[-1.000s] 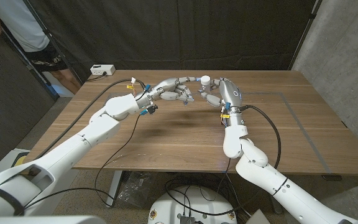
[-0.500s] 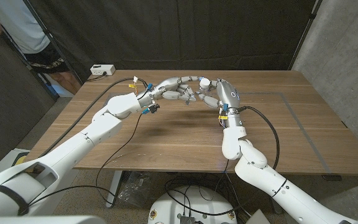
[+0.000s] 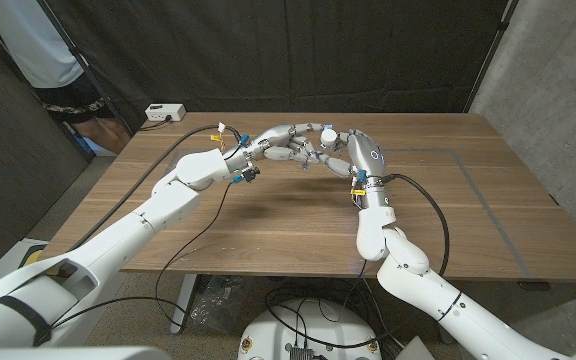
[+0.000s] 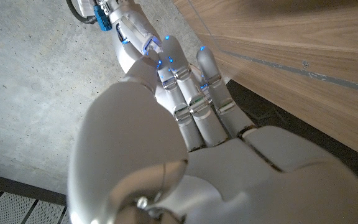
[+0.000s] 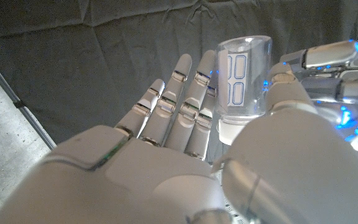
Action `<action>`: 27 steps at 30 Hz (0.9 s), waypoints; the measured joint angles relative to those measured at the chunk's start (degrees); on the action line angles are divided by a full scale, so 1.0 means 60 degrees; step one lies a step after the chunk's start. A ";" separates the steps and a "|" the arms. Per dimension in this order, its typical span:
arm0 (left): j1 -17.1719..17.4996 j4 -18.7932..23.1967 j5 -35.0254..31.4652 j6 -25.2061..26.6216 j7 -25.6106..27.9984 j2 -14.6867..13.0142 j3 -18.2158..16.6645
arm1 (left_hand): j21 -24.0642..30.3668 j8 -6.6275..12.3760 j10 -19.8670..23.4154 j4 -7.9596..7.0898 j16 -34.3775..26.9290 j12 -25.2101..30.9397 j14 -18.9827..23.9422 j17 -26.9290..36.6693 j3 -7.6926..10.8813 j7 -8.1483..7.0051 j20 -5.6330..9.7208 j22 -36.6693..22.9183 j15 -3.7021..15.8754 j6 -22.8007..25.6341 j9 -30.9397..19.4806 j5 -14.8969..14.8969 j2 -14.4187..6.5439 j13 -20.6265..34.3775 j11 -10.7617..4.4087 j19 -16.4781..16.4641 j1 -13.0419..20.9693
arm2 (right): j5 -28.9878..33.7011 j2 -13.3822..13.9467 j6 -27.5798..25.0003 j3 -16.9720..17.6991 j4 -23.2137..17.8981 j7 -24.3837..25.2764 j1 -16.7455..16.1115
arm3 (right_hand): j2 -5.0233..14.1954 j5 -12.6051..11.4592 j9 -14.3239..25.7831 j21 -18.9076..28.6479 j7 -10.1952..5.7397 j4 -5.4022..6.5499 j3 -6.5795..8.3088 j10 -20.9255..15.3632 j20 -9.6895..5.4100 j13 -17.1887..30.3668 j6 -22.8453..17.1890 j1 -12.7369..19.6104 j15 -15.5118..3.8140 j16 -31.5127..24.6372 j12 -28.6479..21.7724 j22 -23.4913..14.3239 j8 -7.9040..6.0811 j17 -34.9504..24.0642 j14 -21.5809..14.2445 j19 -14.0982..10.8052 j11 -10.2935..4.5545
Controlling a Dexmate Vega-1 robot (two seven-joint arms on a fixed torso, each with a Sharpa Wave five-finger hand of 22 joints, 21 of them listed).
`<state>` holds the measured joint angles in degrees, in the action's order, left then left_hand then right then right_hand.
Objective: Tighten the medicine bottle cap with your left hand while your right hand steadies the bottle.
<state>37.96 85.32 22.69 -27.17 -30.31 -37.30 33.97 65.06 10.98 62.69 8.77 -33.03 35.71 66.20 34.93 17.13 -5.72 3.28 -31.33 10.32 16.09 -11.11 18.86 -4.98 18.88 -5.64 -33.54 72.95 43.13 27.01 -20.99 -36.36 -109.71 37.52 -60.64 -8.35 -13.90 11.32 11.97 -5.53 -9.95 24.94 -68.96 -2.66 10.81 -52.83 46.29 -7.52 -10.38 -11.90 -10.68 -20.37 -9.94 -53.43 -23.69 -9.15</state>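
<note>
The medicine bottle (image 5: 244,78) was held upright between the right robot hand (image 3: 360,153) and the left robot hand (image 3: 286,142), whose index fingertip was at the edge of its white cap (image 3: 326,128), so tightening appeared underway, not finished.

medicine bottle (image 3: 326,135) mostly hidden between both robot hands
</note>
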 measured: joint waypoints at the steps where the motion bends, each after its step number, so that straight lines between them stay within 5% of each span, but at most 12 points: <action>1: 0.0028 0.0003 0.0011 0.0022 0.0003 -0.0004 -0.0004 | 0.0028 0.0000 0.0000 -0.0026 0.0000 0.0000 0.0000 0.0000 0.0026 0.0000 0.0000 0.0002 0.0000 0.0000 0.0000 0.0002 0.0000 0.0000 0.0000 0.0000 0.0000 | 0.0001 0.0002 -0.0004 0.0006 -0.0008 0.0000 -0.0010 | 0.0000 0.0002 0.0000 0.0000 0.0011 0.0000 0.0000 0.0000 0.0000 0.0000 -0.0011 0.0000 0.0005 -0.0010 0.0000 0.0000 0.0001 -0.0011 -0.0083 0.0000 0.0000; 27: 0.1339 0.1059 0.0367 0.0640 0.1450 -0.0466 -0.0732 | 0.0433 0.0000 -0.0050 -0.0011 0.0073 0.0230 0.0194 0.0177 0.0222 0.0002 -0.0034 0.0172 0.0022 -0.0075 -0.0004 0.0056 0.0139 0.0003 -0.0050 0.0033 -0.0139 | -0.0272 0.0085 -0.0962 0.0375 -0.0588 -0.0948 -0.0165 | -0.0135 0.0046 -0.0008 0.0000 0.0292 -0.0002 0.0002 -0.0255 0.0051 0.0469 -0.0293 0.0135 -0.0164 -0.0035 -0.0526 0.0000 -0.0110 -0.0030 -0.0486 0.0155 0.0255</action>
<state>46.00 91.68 24.89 -23.33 -21.61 -40.10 29.58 67.66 10.98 62.39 8.71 -32.59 37.09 67.36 35.99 18.46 -5.71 3.07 -30.29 10.45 15.65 -11.13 19.20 -4.15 18.89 -5.94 -33.34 72.11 41.50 27.52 -26.76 -34.11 -113.24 31.83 -61.63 -9.15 -13.62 11.28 11.97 -3.78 -9.96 24.95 -70.49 -2.35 13.63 -54.58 47.10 -8.51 -10.59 -15.06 -10.68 -21.03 -10.12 -56.34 -22.76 -7.61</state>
